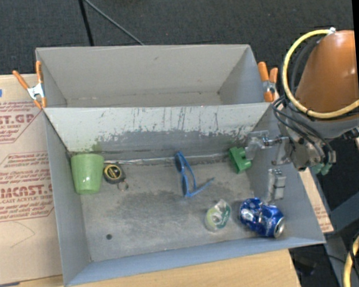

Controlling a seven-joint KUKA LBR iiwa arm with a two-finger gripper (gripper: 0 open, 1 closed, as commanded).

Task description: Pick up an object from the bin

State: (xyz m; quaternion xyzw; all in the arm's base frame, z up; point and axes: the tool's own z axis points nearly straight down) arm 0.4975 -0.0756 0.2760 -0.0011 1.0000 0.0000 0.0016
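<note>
Grey metal bin (143,86) with sloped walls, scuffed and scratched along the back wall and the floor. At its right side, a silver metal claw (276,186) set low against the right wall, below a rounded orange cover (332,70) ringed by a yellow cable hoop (288,68) and a bundle of black cables. Cannot tell whether spread or pressed together: too much metalwork bunched at that spot to read.

Two things nearest the claw. Just in front of it, in the front right corner: crushed blue metal can (261,217) with white print, lying on its side, close under the claw's tip; touching or not, cannot tell. Just to its left, at the foot of the back wall: small green plastic block (239,158), tilted.

Left of the can, just beside it: crumpled clear wad (218,216) with a greenish tint. Mid-floor, well apart from the claw: thin blue plastic frame (185,173), bent like a pair of spectacles, running from the back wall forward. Far left, against the left wall: pale green plastic cup (87,173). Just beside the cup, on its right: small round black-and-yellow thing (113,172), too small to name.
</note>
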